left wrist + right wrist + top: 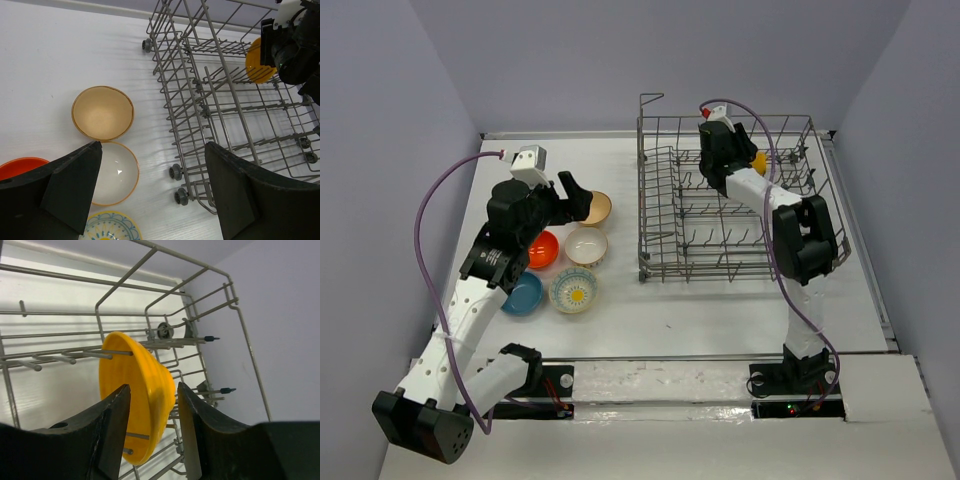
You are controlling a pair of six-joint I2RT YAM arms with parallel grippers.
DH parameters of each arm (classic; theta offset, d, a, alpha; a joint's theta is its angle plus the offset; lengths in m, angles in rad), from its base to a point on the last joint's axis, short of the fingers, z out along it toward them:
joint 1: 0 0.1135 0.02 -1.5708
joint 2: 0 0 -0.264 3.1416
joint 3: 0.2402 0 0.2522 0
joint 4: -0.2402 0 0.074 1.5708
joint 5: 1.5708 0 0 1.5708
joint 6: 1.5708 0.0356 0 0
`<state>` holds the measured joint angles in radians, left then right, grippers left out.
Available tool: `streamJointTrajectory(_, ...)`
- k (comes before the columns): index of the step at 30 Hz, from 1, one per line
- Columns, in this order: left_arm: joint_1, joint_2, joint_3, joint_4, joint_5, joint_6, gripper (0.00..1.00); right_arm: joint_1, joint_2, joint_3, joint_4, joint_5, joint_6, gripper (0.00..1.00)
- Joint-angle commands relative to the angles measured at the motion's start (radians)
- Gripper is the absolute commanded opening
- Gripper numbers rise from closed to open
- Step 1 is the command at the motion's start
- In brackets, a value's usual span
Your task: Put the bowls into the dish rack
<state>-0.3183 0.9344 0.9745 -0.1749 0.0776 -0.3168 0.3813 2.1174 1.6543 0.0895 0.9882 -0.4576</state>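
Six small round bowls are in view, and one large grey metal wire dish rack (720,270), which stands on the right half of the white table (720,320). Five of the bowls sit upright in a group on the table, to the left of the rack. The tan bowl (597,208) is farthest back. The orange-red bowl (542,250) and the plain white bowl (586,246) are side by side in the middle. The blue bowl (523,294) and the white bowl with a yellow flower pattern (574,290) are nearest to the arm bases. The sixth, a bright yellow bowl (135,370), stands on its edge between the tines at the far right of the rack.

The left gripper (154,150) hangs above the tan and white bowls with its fingers spread wide, and it holds nothing. The right gripper (153,390) is inside the rack. Its fingers are only a narrow gap apart, with the yellow bowl between them; whether they press on it I cannot tell
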Motion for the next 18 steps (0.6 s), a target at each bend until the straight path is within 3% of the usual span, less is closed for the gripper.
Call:
streamJointTrajectory(1,0.005,0.0,-0.01,0.045,-0.001,-0.002,0.93,0.008,-0.083,0.07,-0.152,-0.078,0.158,0.49)
streamJointTrajectory(9,0.019,0.036,-0.003,0.026,-0.059,-0.005,0.92,0.008,-0.201,0.15,-0.351,-0.236,0.31,0.49)
streamJointTrajectory(18,0.12,0.138,-0.002,-0.015,-0.119,-0.041,0.93,0.008,-0.425,0.256,-0.597,-0.472,0.577,0.58)
